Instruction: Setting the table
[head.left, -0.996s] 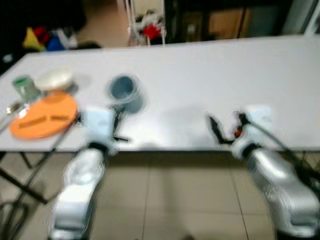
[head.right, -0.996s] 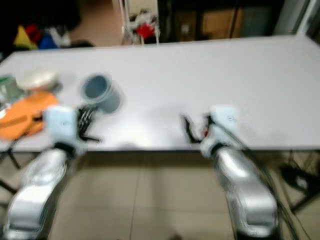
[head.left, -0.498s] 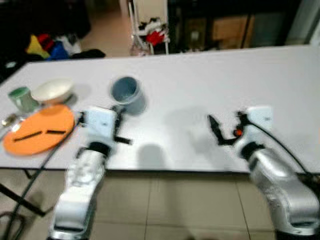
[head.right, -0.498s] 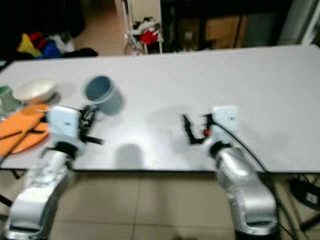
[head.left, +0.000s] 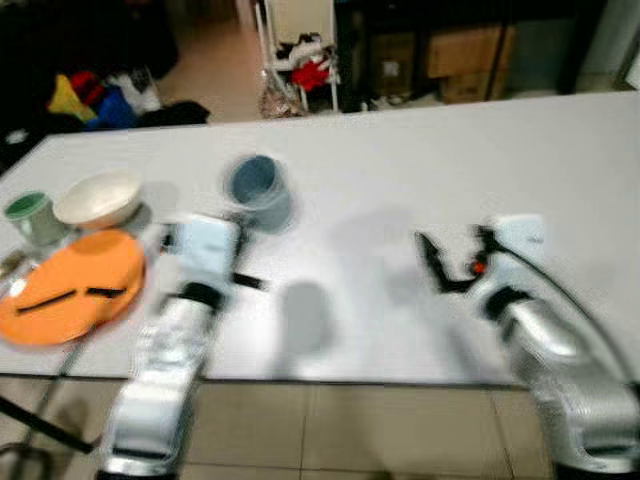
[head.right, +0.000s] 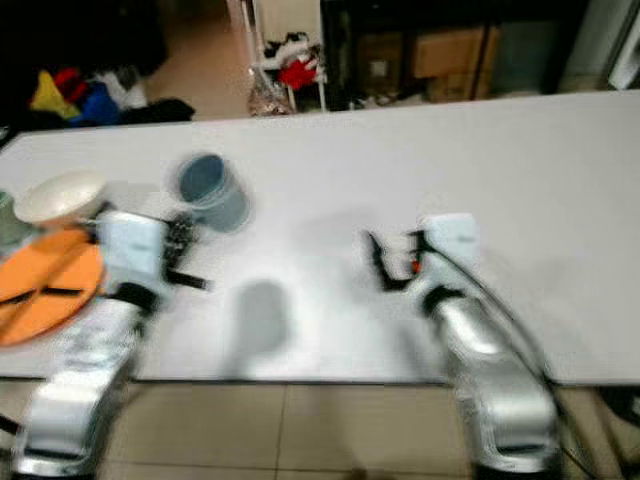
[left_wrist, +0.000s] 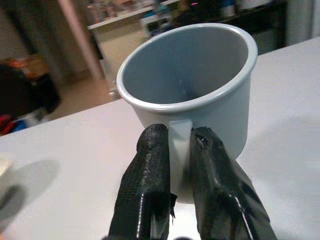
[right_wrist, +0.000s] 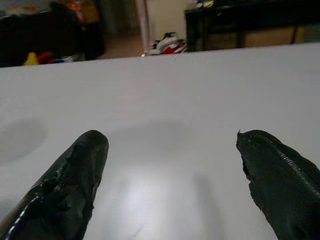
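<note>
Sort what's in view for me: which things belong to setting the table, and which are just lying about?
Job items:
- blue-grey mug, handle pinched by left end effector
- orange plate with two dark utensils on it
- cream bowl
- green cup
- white table

Lying about:
- red item on the white rack
- colourful pile on the floor
- cardboard boxes

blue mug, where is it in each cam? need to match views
Left eye view: blue mug left of centre on the white table, beyond the left gripper.
Right eye view: same mug, further toward the left edge.
Left wrist view: mug centre frame, handle pinched between the left gripper fingers.
Right wrist view: not in it.
Shared landmark: orange plate on the robot's left of the mug, also at.
</note>
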